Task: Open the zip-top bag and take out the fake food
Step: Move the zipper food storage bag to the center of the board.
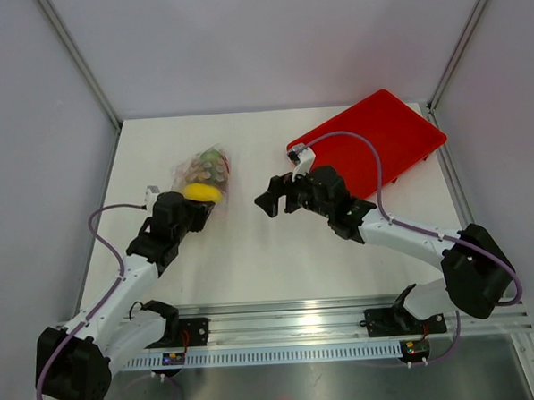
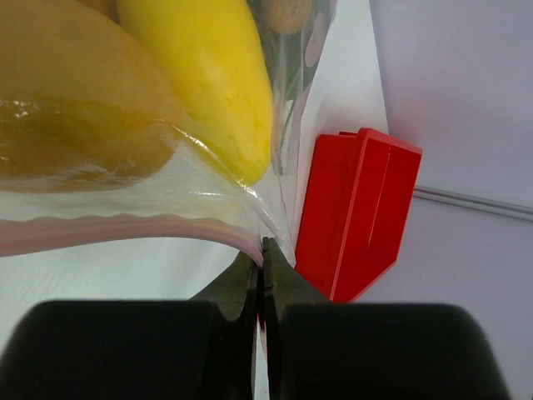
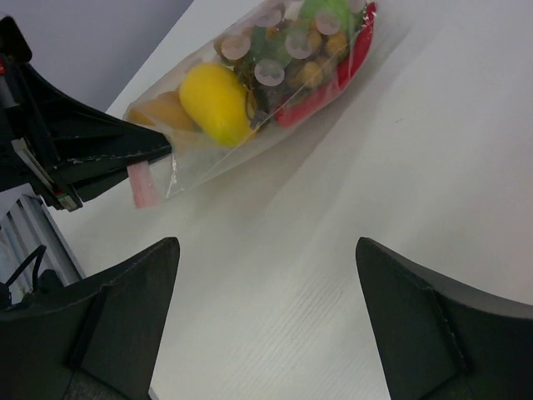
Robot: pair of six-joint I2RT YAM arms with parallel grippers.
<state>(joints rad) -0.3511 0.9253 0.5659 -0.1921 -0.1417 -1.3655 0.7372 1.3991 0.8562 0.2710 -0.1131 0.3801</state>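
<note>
While the L gripper (image 2: 265, 250) is pinched tight on a corner of the zip-top bag (image 3: 250, 108), right at the end of its pink zip strip (image 2: 108, 229), item status reads as follows. Bag: lying on its side on the white counter (image 1: 252, 254), L-centre, mouth end toward the L arm, far end pointing to the back wall; film creased where the jaws bite. Contents: fake food (image 3: 215, 102) all inside, incl. a yellow piece and an orange piece nearest the mouth, then green pcs, small tan balls and sthg red at the far end; nothing out on the counter yet. R gripper (image 1: 271, 200): jaws spread wide, holding nothing, hovering over bare counter near the bag and facing it, not touching. Red tray (image 1: 380, 140): back R, well apart from the bag, no food seen in it. Step in hand, by judgement: opening stage, one side anchored, strip looks shut along the part visible. Next move prob. needs the R gripper to come in low to the mouth, catch only the free lip opp. the L pinch, close, then pull away while L holds. Risk: catching both layers at once, or dragging the whole bag.
</note>
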